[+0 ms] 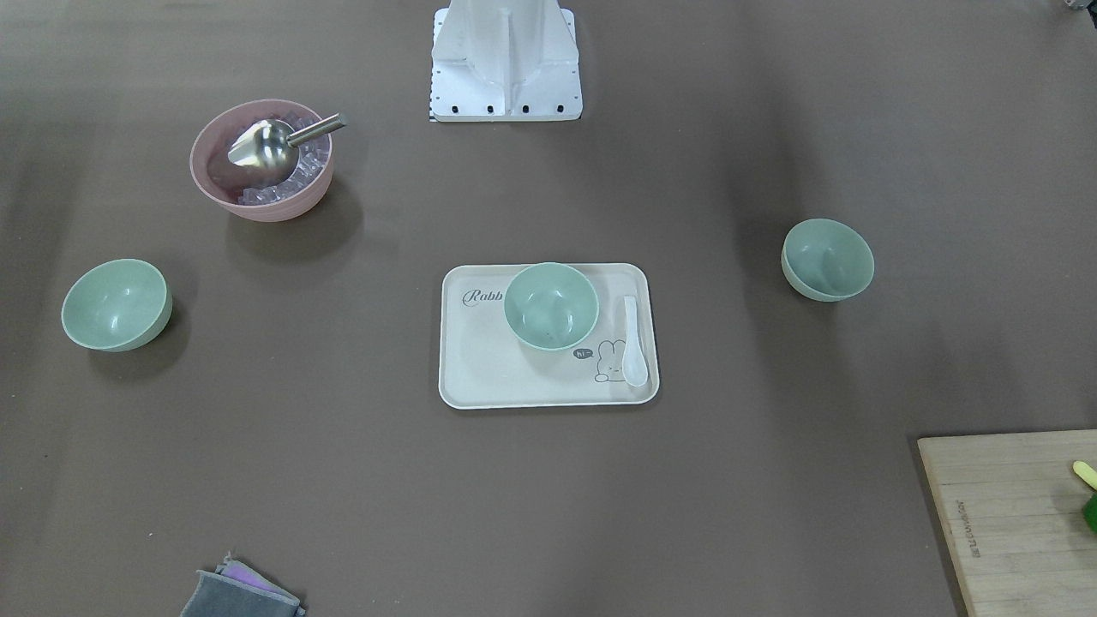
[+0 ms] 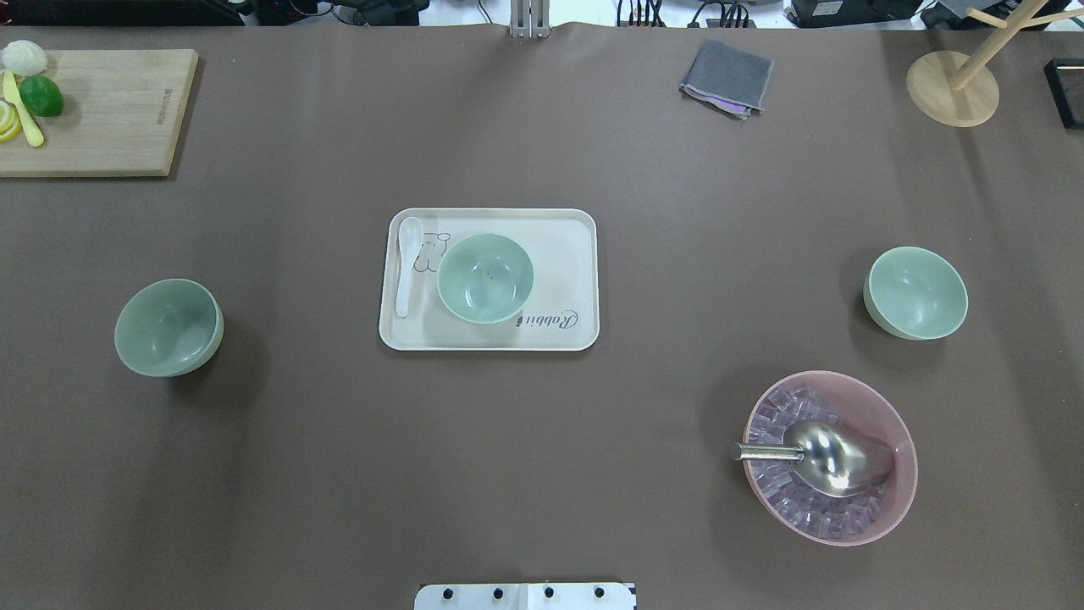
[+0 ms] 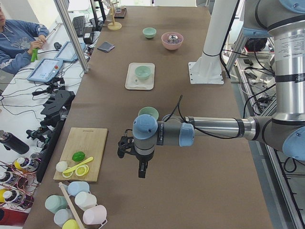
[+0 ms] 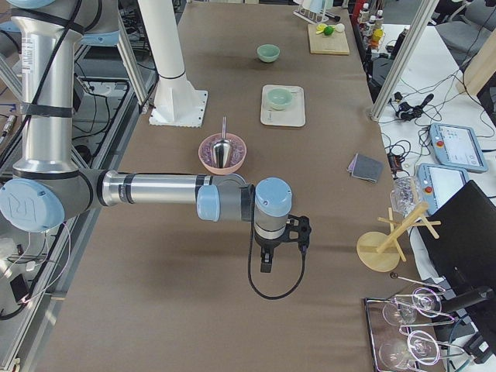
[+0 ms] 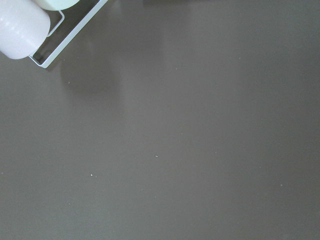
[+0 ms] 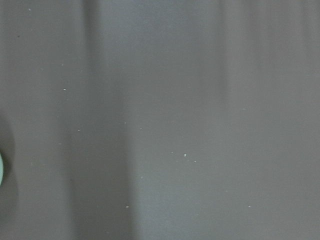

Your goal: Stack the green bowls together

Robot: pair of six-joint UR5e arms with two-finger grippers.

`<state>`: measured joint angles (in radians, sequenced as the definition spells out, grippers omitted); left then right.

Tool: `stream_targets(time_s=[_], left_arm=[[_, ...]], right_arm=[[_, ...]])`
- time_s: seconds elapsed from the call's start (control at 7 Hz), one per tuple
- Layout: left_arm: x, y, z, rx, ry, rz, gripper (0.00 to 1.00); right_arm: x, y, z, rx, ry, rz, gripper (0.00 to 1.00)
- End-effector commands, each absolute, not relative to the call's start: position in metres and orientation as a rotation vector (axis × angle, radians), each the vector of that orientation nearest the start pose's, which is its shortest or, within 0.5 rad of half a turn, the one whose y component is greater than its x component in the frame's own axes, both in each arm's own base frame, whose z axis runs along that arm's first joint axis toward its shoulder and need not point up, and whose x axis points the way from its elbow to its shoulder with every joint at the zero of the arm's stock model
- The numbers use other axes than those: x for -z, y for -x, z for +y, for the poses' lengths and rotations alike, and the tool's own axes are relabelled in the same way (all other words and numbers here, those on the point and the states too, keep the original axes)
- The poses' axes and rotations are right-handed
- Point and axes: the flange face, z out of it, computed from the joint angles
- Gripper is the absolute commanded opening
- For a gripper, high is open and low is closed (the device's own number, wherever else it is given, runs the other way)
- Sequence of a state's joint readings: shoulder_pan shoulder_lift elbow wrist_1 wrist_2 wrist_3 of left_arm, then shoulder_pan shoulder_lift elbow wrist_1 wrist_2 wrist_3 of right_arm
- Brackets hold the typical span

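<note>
Though stretched out over the two ends of the table (image 2: 542, 474), touch no bowl. Cannot tell clenched from released on the left gripper (image 3: 142, 172) or the right gripper (image 4: 266, 265), both caught only by the side cameras. Hang fingers-down, well apart from everything, likely a rest pose ahead of a first reach.

Nearest the robot's base, on its right: pink bowl (image 2: 903, 428) full of ice cubes (image 2: 788, 415), with a metal scoop (image 2: 834, 457) laid in it, handle over the rim toward the centre. No part of the job; best left alone.

Further out, strung across the table in a rough row: three green bowls (image 1: 551, 306), all upright, mouths up, none nested yet.
- Left bowl (image 2: 168, 327): alone on the robot's left.
- Middle bowl (image 2: 485, 278): on a cream tray (image 2: 567, 246), just beside a white spoon (image 2: 407, 263).
- Right bowl (image 2: 915, 292): on the robot's right, beyond the pink one and apart from it.

Spread so, with one near each arm and one central, probably to make the tray bowl the base of the stack. Stacking not yet begun.

On the tray: cursive "Rabbit", partly hidden by the bowl in the front view. Also a rabbit drawing (image 1: 610, 364) and a "hi" speech bubble (image 1: 584, 353).

Farthest, along the operators' edge:
- wooden cutting board (image 2: 110, 110) carrying a lime (image 2: 41, 96), its stamped mark too small to read
- folded grey cloth (image 2: 727, 76)
- round wooden stand (image 2: 953, 89)
</note>
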<state>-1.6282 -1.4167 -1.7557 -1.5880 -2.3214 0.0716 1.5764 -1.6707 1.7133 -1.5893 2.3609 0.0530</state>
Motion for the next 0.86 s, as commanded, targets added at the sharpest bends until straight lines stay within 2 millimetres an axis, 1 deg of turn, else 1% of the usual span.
stream_targets(time_s=[0.0, 0.14, 0.29, 0.43, 0.57, 0.71], left_arm=[[-0.616, 0.071, -0.447, 0.014, -0.083, 0.808, 0.98], [-0.599, 0.046, -0.466, -0.021, -0.095, 0.817, 0.98], [-0.578, 0.014, -0.488, -0.015, -0.08, 0.817, 0.98], [-0.567, -0.007, -0.499, -0.009, -0.069, 0.821, 0.98], [-0.545, -0.047, -0.522, 0.001, -0.067, 0.764, 0.98], [-0.528, -0.062, -0.532, 0.024, -0.076, 0.748, 0.98]], right_arm=[[-0.615, -0.031, -0.456, 0.014, 0.001, -0.879, 1.0], [-0.588, -0.012, -0.479, 0.004, -0.002, -0.877, 1.0], [-0.569, 0.019, -0.502, 0.056, -0.013, -0.845, 1.0], [-0.548, 0.048, -0.521, 0.077, -0.019, -0.819, 1.0], [-0.544, 0.083, -0.529, 0.082, 0.009, -0.815, 1.0], [-0.541, 0.088, -0.531, 0.088, -0.043, -0.816, 1.0]])
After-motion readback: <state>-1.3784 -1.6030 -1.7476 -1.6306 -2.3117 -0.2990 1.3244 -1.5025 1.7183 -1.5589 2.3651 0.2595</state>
